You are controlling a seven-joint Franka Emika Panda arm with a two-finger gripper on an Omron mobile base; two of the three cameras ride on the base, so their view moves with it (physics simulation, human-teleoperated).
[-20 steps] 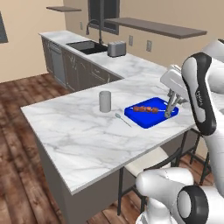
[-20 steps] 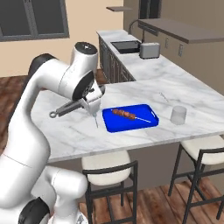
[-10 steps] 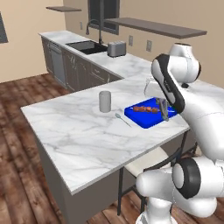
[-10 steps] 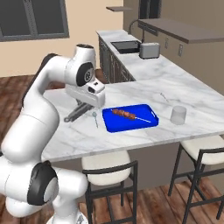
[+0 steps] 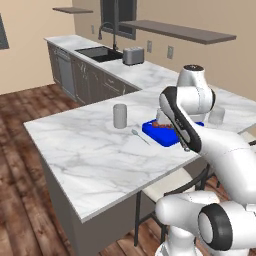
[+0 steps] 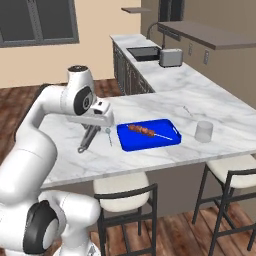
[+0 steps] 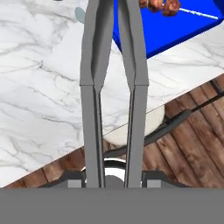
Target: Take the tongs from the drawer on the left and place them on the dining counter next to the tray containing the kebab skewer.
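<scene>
One relation decided the coming move for us: where the tongs (image 6: pixel 88 140) hung vs. the tray (image 6: pixel 148 141). In the right base view we had the gripper (image 6: pixel 93 129) over the dining counter (image 6: pixel 165 107), just beside the tray's short end, at approx. 9 o'clock from it. The tongs hung down from the fingers, slanting toward 7 o'clock, ring end lowest and close to the marble; we couldn't tell if it touched.

In the hand view the tongs (image 7: pixel 113 83) ran straight out from the gripper (image 7: pixel 113 179), long axis w/ the hand's own line, two arms side by side w/ a narrow gap. The fingers were pressed in on the arms at the base, pinching them. The tray (image 7: pixel 162 27) sat at approx. 1 o'clock from the tongs, w/ the kebab skewer (image 7: pixel 162 6) on it at the top edge. White marble lay under most of the tongs' length, but the counter edge crossed beneath the part nearest the hand.

We judged the tongs already beside the tray; the next move probably needed lowering and a release, keeping them on marble, away from the edge.
</scene>
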